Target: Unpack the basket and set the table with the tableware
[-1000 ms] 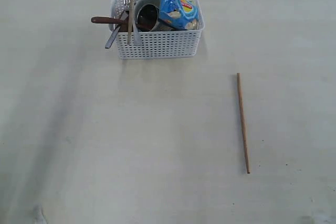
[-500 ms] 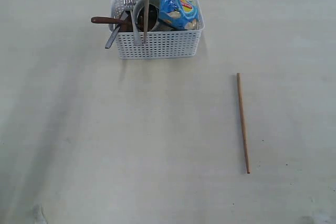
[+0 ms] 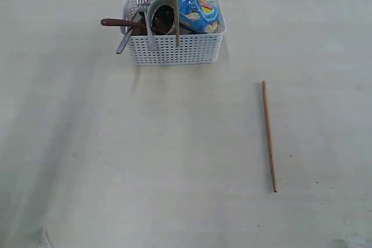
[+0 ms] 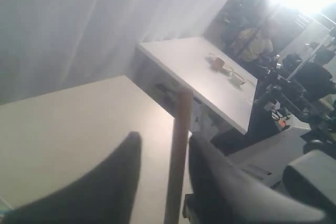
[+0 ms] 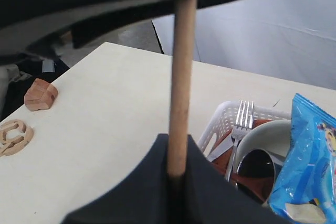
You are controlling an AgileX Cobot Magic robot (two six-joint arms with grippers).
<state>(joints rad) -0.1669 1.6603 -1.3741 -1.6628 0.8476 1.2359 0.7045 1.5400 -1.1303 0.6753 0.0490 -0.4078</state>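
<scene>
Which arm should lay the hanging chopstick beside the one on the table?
Right. The right gripper clamps the hanging chopstick, the left gripper stands open around it, and the laid chopstick lies on the right side.

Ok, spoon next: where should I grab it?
Take the spoon by its handle end, which sticks out past the basket's left rim in the exterior view. Come from above on that side; the rest is crossed by the fork and knife.

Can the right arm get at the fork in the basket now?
Probably not: the right claw is shut on an upright chopstick over the basket. The fork stands uncovered, but that claw is occupied.
</scene>
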